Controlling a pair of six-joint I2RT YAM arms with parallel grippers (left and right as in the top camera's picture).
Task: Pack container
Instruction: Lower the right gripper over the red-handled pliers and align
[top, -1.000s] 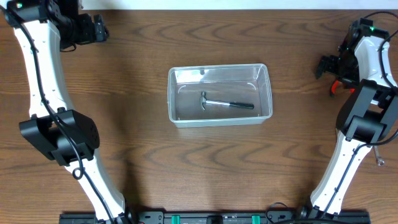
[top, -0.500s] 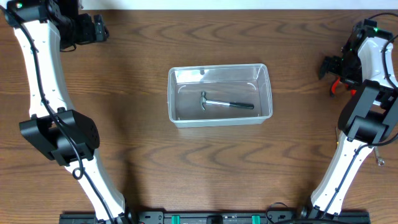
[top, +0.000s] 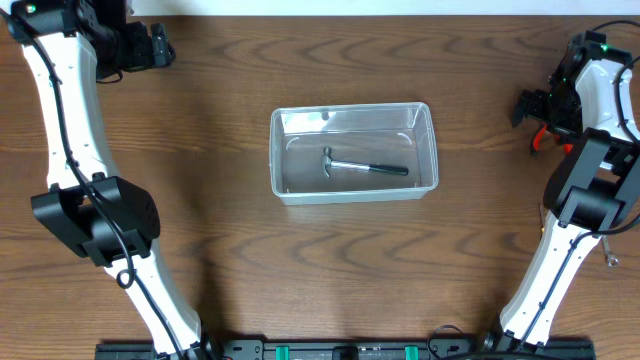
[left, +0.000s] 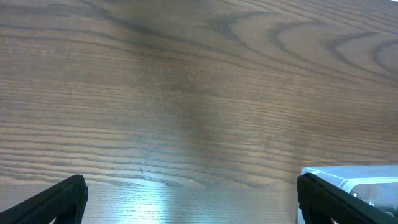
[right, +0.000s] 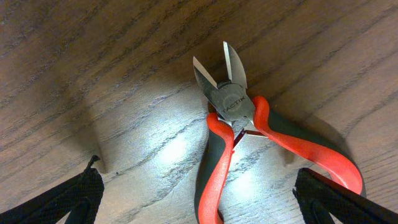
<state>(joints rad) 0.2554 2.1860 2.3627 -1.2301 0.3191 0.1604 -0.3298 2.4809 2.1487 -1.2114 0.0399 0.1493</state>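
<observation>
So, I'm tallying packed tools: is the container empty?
Not empty. The overhead view shows one hammer lying flat inside the container.

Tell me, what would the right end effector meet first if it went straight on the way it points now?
Most likely the red-handled cutters, which lie on the table right ahead of the open right end effector; the depth is unclear.

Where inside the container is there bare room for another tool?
Bare floor lies between the hammer and the far wall of the container, and between the hammer's head and the left wall. Crowded: the middle, where the hammer lies lengthwise.
</observation>
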